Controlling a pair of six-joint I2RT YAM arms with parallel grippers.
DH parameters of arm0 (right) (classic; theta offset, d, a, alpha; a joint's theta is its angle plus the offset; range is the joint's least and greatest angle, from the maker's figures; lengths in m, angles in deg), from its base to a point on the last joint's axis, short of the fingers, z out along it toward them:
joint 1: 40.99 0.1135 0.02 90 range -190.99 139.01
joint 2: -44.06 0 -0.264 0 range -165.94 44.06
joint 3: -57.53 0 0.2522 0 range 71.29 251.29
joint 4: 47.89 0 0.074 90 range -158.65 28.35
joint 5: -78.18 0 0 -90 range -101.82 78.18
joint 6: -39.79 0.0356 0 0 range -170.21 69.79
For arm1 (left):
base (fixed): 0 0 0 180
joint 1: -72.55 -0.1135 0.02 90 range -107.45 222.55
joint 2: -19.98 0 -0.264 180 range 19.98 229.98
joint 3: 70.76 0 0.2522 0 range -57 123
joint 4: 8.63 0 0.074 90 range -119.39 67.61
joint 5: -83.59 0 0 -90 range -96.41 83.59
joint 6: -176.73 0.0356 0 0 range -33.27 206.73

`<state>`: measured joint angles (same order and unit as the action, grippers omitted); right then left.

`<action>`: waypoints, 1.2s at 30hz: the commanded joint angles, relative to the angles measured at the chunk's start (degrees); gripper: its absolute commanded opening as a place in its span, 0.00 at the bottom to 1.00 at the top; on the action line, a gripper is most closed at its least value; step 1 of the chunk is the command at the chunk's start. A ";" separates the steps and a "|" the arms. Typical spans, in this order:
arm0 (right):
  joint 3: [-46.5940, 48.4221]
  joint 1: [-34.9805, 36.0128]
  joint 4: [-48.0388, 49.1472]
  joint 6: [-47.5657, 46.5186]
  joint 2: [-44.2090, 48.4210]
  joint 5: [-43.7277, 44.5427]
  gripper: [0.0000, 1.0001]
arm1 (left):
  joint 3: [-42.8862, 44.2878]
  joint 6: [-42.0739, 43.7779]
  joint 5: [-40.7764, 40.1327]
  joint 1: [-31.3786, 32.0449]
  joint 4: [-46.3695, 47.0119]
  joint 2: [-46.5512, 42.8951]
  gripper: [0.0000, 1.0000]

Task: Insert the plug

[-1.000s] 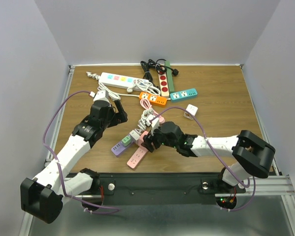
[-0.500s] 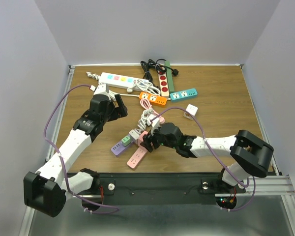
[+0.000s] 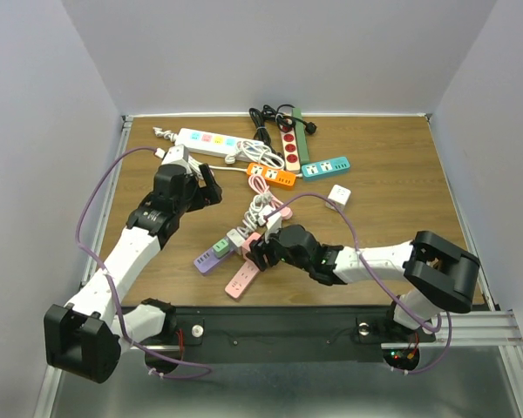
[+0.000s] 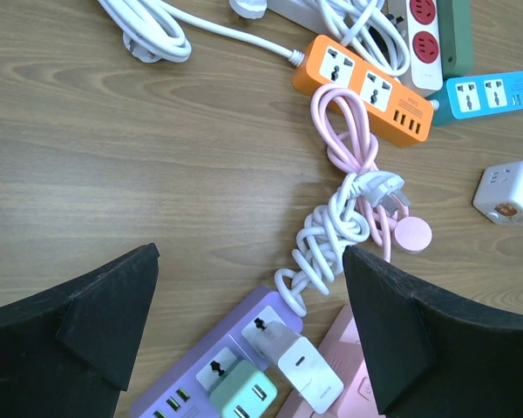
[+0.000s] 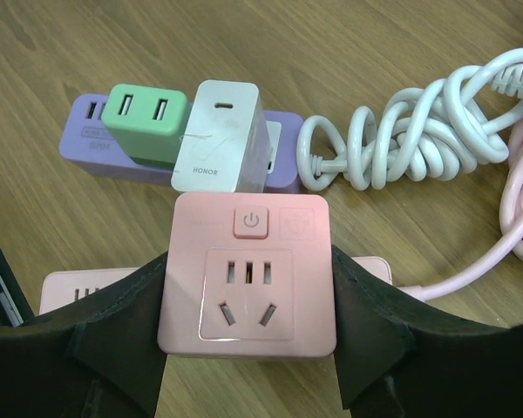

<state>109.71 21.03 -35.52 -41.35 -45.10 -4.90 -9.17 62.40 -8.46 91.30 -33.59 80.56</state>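
My right gripper is shut on a pink socket cube, its socket face toward the camera, held just above the table. In the overhead view it is next to the purple power strip. That strip carries a green adapter and a white charger. A pink strip lies below the cube. A pink cable with a round pink plug and a coiled white cable lie behind. My left gripper is open and empty, up over the table.
At the back lie a white strip with coloured buttons, an orange strip, a teal strip, a green and a red-socket strip, black cords, and a white cube adapter.
My left arm has barely moved. My right gripper with the pink cube has shifted slightly left.
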 commanded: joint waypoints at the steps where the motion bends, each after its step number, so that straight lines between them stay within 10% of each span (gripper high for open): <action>1: -5.45 1.44 -18.22 5.97 -4.44 1.26 0.00 | 2.79 1.84 1.78 -0.99 2.94 0.07 0.99; 21: -0.01 5.22 -14.70 7.57 -13.93 11.54 0.00 | 3.67 4.21 3.98 -3.54 4.70 1.48 0.99; 36: -7.56 6.97 -20.42 15.57 -3.56 9.61 0.00 | 1.03 4.74 5.91 -3.71 5.49 -0.81 0.99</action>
<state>107.72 26.17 -33.16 -30.66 -45.34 6.64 -7.88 66.05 -3.41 87.82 -30.79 82.24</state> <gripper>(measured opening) 0.671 0.985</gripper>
